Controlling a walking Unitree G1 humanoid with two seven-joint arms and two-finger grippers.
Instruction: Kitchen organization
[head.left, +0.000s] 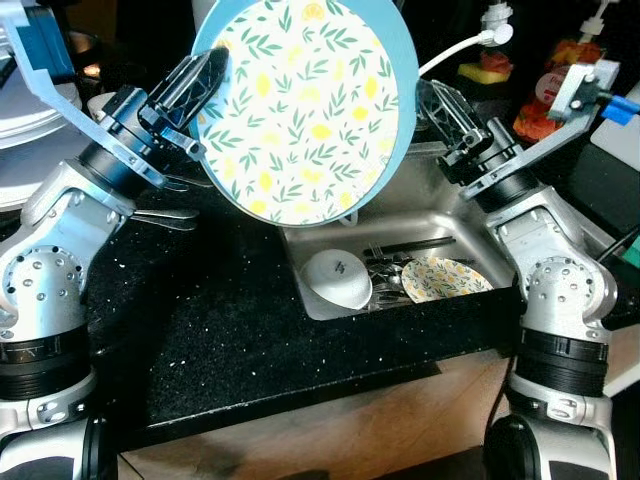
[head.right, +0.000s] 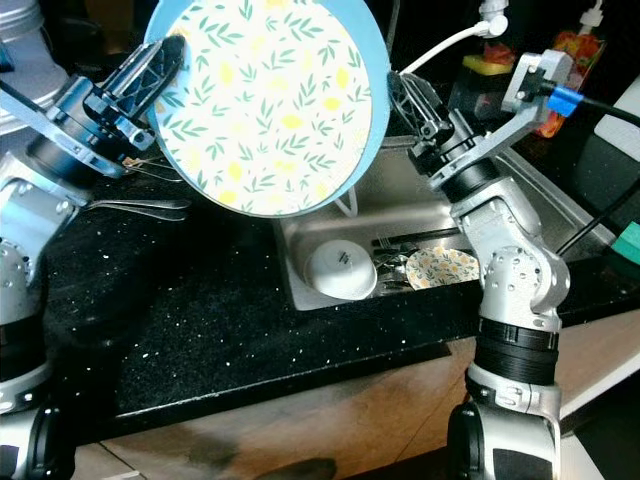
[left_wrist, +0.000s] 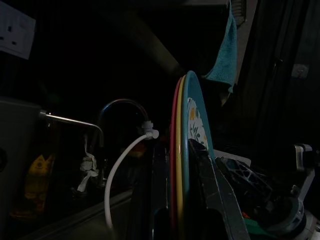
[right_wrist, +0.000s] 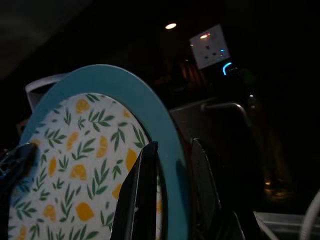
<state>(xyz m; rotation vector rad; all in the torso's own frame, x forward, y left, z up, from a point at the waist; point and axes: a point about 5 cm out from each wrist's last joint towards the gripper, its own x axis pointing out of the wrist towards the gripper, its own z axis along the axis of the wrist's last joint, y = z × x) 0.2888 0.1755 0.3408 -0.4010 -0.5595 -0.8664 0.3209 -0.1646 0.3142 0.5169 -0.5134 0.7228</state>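
Only the left gripper holds the load here. Nearest the camera runs the black speckled bench (head.left: 250, 330), and set into it the steel sink (head.left: 450, 235), where a white bowl (head.left: 337, 279) sits upside down beside a small patterned plate (head.left: 445, 279) and some cutlery.

Held up above that sink, well clear of it, is the big plate (head.left: 305, 105), teal-rimmed with a lemon-and-leaf face, tilted almost on edge and facing the camera. From the left wrist, red and yellow rims show tight behind the teal one, so it looks like a stack rather than a single plate.

Left gripper (head.left: 205, 85) clamps the rim on the robot's left, jaws narrowed onto the edge, one finger across the patterned face. Right gripper (right_wrist: 172, 192) is at the opposite rim without holding it, one finger (right_wrist: 137, 195) in front and one behind, open wider than the thickness of the rim.

So the load spans straight across between both arms, neither nearer. My read: the right wrist is travelling on its own while the left holds the plates still.

Farther back stand the faucet (left_wrist: 120, 107) and bottles (head.left: 545, 95).
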